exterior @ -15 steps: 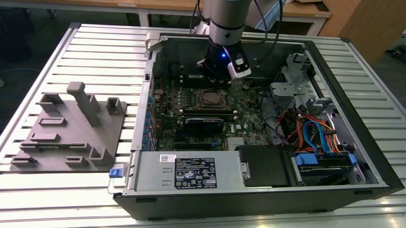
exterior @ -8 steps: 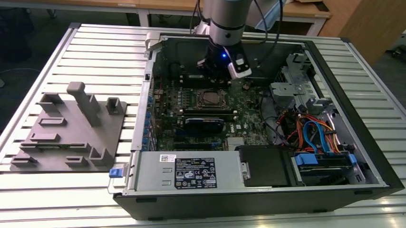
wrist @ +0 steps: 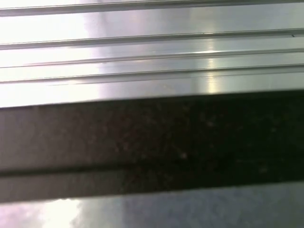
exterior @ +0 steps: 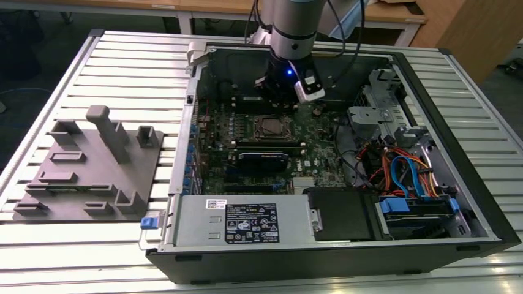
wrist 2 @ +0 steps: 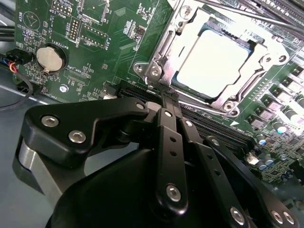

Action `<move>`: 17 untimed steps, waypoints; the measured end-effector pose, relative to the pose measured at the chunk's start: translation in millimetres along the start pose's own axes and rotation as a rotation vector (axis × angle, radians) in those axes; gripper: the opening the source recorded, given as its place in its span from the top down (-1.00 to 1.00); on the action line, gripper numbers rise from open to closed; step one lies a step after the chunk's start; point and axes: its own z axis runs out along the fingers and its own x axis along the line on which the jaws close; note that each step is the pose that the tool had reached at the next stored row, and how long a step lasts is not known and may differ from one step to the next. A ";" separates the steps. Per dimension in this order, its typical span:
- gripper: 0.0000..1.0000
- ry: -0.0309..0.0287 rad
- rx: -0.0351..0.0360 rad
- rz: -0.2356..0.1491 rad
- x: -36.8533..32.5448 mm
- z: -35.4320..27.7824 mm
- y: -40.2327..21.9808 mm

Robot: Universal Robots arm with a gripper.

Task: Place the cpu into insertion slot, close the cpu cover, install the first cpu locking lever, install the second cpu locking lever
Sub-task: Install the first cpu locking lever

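The cpu [wrist 2: 216,61] is seated in the slot [exterior: 267,127], at 6 o'clock from the gripper [wrist 2: 167,97] in the exterior view, and the cover [wrist 2: 260,59] is lowered over it. Locking seems in hand: steady, straight pressure is advised. The jaws are pressed together, nothing is held, and the tips are seen at the cover's edge.

A black band [wrist: 152,142] crosses a ribbed silvery metal surface [wrist: 152,47].
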 end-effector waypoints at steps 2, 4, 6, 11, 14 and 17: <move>0.80 -0.0003 0.0029 0.000 0.0 0.3 0.0; 0.80 -0.0005 0.0057 0.000 0.0 0.8 -0.1; 0.80 -0.0006 0.0091 0.000 0.0 1.1 -0.1; 0.80 -0.0013 0.0185 0.000 -0.2 1.6 -0.2; 0.80 -0.0012 0.0187 0.000 -0.2 1.7 -0.2; 0.80 -0.0011 0.0209 0.000 -0.3 2.3 -0.2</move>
